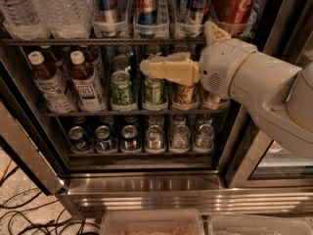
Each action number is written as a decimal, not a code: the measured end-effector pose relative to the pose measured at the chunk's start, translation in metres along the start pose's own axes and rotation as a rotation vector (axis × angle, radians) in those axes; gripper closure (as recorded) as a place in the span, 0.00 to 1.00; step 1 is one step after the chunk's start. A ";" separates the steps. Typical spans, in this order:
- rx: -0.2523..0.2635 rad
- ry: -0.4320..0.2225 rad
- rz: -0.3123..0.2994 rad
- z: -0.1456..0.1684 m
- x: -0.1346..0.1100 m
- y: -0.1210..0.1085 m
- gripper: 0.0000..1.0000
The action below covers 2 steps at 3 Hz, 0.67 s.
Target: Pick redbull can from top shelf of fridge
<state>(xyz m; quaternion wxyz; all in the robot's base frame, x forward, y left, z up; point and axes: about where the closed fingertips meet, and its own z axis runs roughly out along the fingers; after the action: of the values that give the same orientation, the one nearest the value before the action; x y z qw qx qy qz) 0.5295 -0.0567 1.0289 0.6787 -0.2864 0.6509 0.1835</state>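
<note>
Three slim blue-and-silver redbull cans [146,5] stand side by side in clear lane trays on the top shelf [49,41] of the fridge [146,186], their tops cut off by the frame's upper edge. A wider red Coca-Cola can [235,3] stands to their right. My gripper [147,65], cream-coloured on a white wrist [230,70], points left in front of the middle shelf. It sits below the redbull cans and holds nothing that I can see.
Water bottles [54,6] fill the top shelf's left side. The middle shelf holds tea bottles [85,82] and green cans [121,88], the lower shelf short cans [155,137]. The door frame [24,151] slants at the left. Cables [19,214] and plastic bins [151,223] lie on the floor.
</note>
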 end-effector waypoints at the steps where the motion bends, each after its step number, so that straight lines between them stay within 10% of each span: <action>1: 0.000 0.000 0.000 0.000 0.000 0.000 0.18; 2: 0.000 0.000 0.000 0.000 0.000 0.000 0.41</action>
<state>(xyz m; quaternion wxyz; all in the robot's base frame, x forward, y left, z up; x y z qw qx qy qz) 0.5295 -0.0566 1.0289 0.6787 -0.2865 0.6508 0.1835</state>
